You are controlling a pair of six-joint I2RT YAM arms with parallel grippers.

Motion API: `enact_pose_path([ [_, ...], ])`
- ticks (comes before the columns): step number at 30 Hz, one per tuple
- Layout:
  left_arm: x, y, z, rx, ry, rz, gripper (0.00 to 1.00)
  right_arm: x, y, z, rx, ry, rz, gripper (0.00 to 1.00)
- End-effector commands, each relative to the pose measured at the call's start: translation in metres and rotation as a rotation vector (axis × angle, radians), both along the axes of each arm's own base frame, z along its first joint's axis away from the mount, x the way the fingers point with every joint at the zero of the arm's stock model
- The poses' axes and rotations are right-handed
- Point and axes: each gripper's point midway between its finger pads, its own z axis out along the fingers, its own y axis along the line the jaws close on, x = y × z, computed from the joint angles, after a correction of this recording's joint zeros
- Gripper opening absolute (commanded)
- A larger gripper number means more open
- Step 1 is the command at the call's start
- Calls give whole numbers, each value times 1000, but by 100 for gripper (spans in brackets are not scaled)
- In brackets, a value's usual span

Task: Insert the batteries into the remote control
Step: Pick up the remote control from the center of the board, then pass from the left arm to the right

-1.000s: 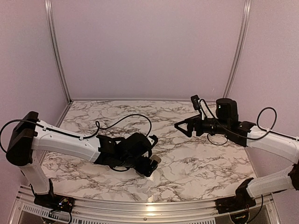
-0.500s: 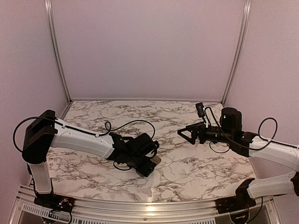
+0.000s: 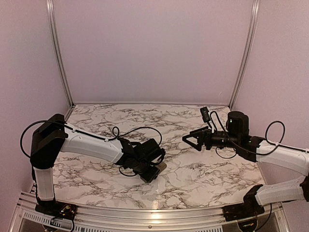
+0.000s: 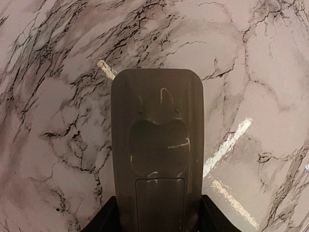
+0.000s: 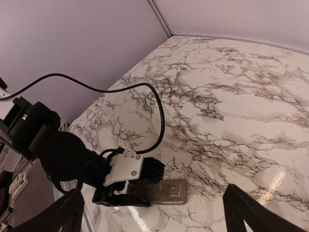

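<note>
Left end effector point(image 4: 158, 220): fingers lay against both long sides of the remote control point(image 4: 157, 145), which rested back-up on the tabletop point(image 3: 207, 179) with bare marble all round. Right end effector point(image 3: 189, 139): spread wide, empty, raised, well apart. The left wrist view best showed the remote's scuffed grey back.

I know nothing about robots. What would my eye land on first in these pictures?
First, the grey-beige plastic remote control, lying back up near the front middle of the white black-veined marble table, with the left claw closing its black fingers against both long sides. Then the right claw, wide open and empty, hanging in the air above the table's right side and pointing towards the remote.
</note>
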Motion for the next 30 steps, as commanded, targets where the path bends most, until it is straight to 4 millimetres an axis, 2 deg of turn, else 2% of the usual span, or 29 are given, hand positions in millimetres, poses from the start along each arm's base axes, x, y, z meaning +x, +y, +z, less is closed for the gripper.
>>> enact_pose_path([
  [1, 0, 6, -6, 34, 5, 9, 38, 2, 4, 14, -2, -58, 42, 99],
  [4, 7, 1, 23, -88, -5, 29, 33, 3, 5, 19, -3, -85, 50, 99],
  [10, 7, -2, 104, -420, -51, 3, 29, 5, 11, 48, 35, -173, 79, 99],
  [15, -6, 5, 183, -699, -134, -70, 27, -15, 25, 83, 150, -246, 239, 93],
  [17, -18, 9, 222, -840, -177, -123, 28, -26, 32, 96, 198, -271, 306, 92],
  [20, -29, 19, 258, -966, -231, -160, 28, -43, 41, 115, 255, -310, 381, 92],
  [23, -39, 29, 277, -1040, -255, -188, 28, -59, 58, 132, 279, -332, 470, 92],
  [26, -48, 35, 290, -1101, -264, -219, 28, -71, 75, 139, 285, -331, 537, 92],
  [30, -57, 42, 300, -1162, -277, -244, 29, -77, 90, 148, 322, -303, 589, 92],
])
